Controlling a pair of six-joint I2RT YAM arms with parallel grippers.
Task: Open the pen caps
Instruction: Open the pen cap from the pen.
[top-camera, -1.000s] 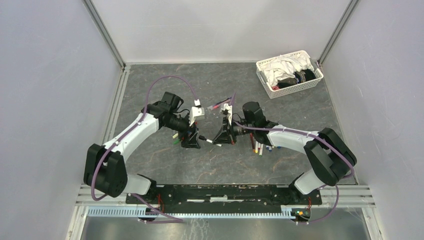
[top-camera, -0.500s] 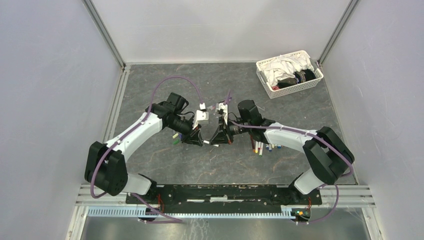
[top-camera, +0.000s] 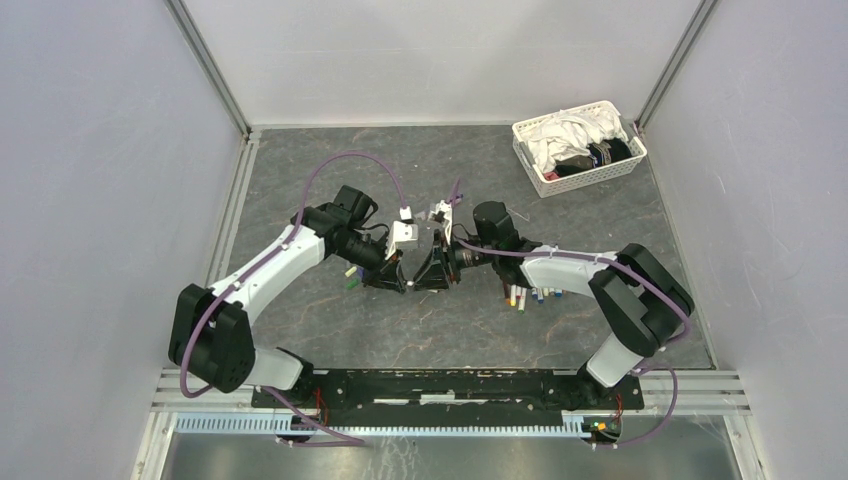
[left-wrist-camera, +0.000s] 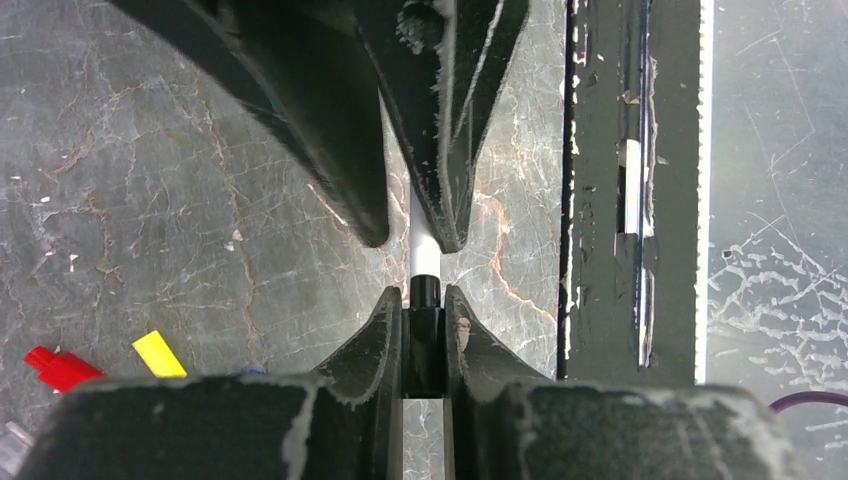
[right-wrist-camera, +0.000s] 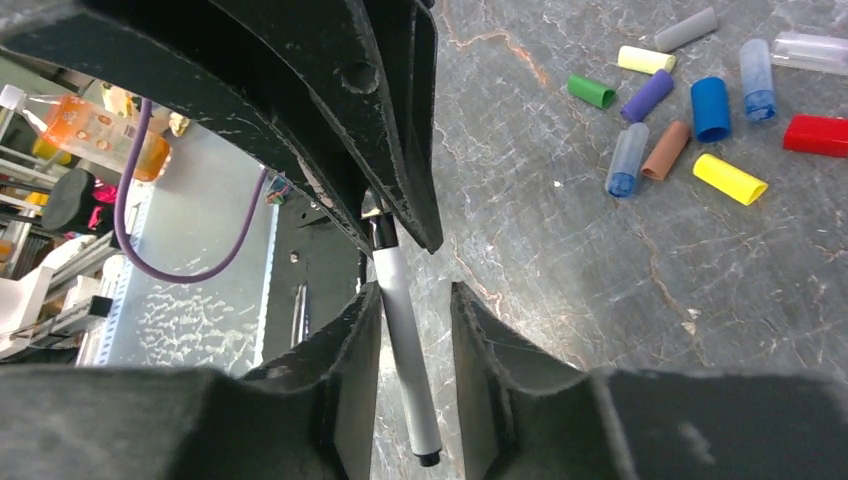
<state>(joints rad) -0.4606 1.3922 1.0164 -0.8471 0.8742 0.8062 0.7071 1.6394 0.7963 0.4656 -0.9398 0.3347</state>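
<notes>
The pen (right-wrist-camera: 400, 330) hangs in the air between the two grippers, well apart from the white lattice basket (top-camera: 595, 175) and off to its near left, over the middle of the grey table (top-camera: 330, 160). Its long axis runs from one gripper to the other, roughly level. The capped end points away from the basket, toward the left arm, and the white barrel's small dark tail end pokes out behind the right fingers.

The black cap (left-wrist-camera: 424, 290) sits on the pen, with white barrel showing just beyond it. The left gripper (left-wrist-camera: 423, 298) is pressed together on this cap, one finger against each side.

The right gripper (right-wrist-camera: 415, 295) faces it tip to tip, its fingers on either side of the barrel. They stand slightly parted. The barrel lies against one finger (right-wrist-camera: 355, 350), and a strip of table shows between it and the other, so nothing is pinched there.

A row of pens (top-camera: 527, 295) lies on the table under the right forearm, on the near side of the basket and closer to it than the held pen is. The loose caps lie flat farther from the basket than the held pen, beside the left arm. Among them are green (right-wrist-camera: 591, 91), purple (right-wrist-camera: 648, 96), blue (right-wrist-camera: 711, 108), brown (right-wrist-camera: 666, 150), yellow (right-wrist-camera: 730, 178) and red (right-wrist-camera: 817, 135) ones.
</notes>
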